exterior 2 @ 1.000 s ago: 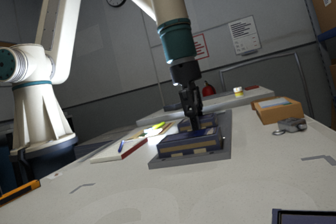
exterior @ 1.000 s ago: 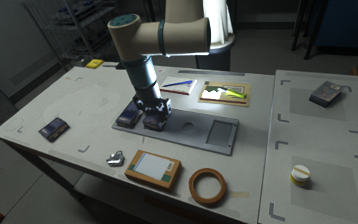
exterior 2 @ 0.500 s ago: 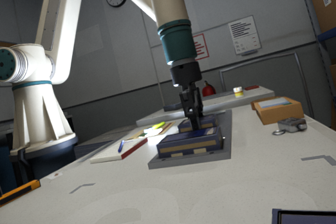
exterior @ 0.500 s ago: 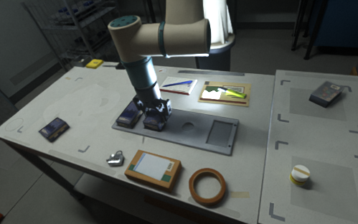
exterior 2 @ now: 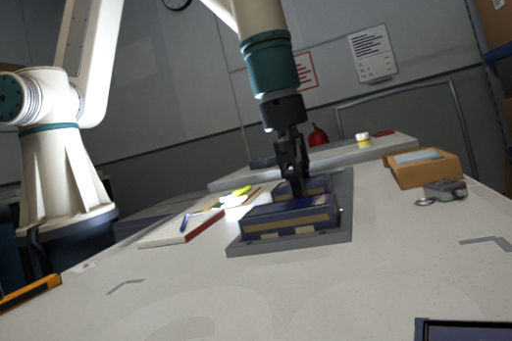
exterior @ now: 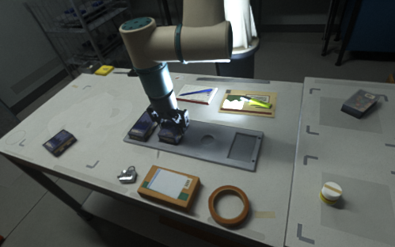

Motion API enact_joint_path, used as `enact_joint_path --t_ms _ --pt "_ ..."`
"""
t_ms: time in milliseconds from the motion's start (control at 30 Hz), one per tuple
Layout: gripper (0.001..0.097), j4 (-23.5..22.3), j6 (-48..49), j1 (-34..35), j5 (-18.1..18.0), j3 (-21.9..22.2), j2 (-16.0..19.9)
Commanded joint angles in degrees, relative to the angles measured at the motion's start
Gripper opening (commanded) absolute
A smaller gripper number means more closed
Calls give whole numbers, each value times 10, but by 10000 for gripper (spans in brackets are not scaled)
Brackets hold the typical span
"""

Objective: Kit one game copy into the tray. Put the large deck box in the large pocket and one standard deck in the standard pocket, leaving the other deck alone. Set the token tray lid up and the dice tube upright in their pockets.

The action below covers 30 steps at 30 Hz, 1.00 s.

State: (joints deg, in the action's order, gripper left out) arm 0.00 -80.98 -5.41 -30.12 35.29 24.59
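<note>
The large deck box [exterior: 142, 127] [exterior 2: 290, 217] sits in the end pocket of the grey tray [exterior: 198, 143] [exterior 2: 299, 218], and a blue standard deck [exterior: 170, 133] [exterior 2: 301, 187] sits in the pocket beside it. My gripper [exterior: 171, 124] [exterior 2: 297, 186] reaches straight down onto that standard deck and I grip it. The tray's round pocket [exterior: 207, 139] and square pocket [exterior: 242, 147] hold nothing. A second blue deck [exterior: 59, 142] lies near the table's left end. The token tray [exterior: 360, 103] and the white and yellow dice tube [exterior: 330, 192] [exterior 2: 362, 139] rest on the side table.
A cardboard box [exterior: 168, 186] [exterior 2: 422, 166] stands near the front edge, between a padlock [exterior: 127, 174] [exterior 2: 443, 190] and a tape ring [exterior: 228, 205]. A notebook [exterior: 197, 94] and a board with a yellow marker [exterior: 248, 103] lie behind the tray.
</note>
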Motion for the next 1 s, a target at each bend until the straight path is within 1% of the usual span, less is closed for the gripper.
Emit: enact_joint_path --t_ms 0,933,967 --pt "300 0 0 0 0 -1 -1" --pt "860 0 0 0 0 -1 -1" --pt "860 0 0 0 0 -1 -1"
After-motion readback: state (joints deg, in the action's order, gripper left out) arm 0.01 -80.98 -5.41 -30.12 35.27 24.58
